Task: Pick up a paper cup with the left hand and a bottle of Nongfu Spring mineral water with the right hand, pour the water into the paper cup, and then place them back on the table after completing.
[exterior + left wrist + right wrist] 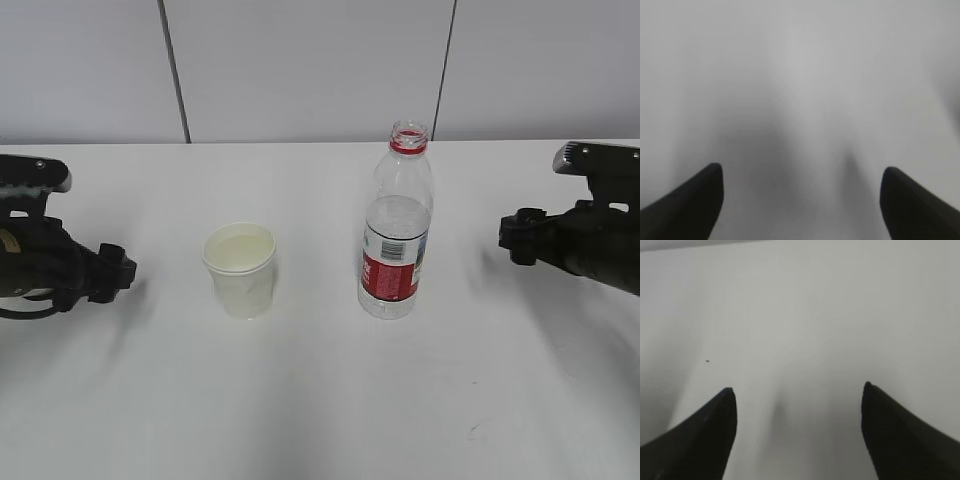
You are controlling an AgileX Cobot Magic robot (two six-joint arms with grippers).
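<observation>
A white paper cup [241,268] stands upright on the white table [320,400], left of centre, with clear water [240,250] in it. An uncapped clear bottle [396,225] with a red label and red neck ring stands upright to its right, about half full. The left hand [75,265] rests at the left edge, well apart from the cup. The right hand [560,235] is moving above the table at the right edge, apart from the bottle. In the wrist views both grippers, left [801,172] and right [797,390], are open and empty over bare tabletop.
A grey panelled wall [300,70] runs along the table's far edge. A small dark speck [707,360] marks the tabletop in the right wrist view.
</observation>
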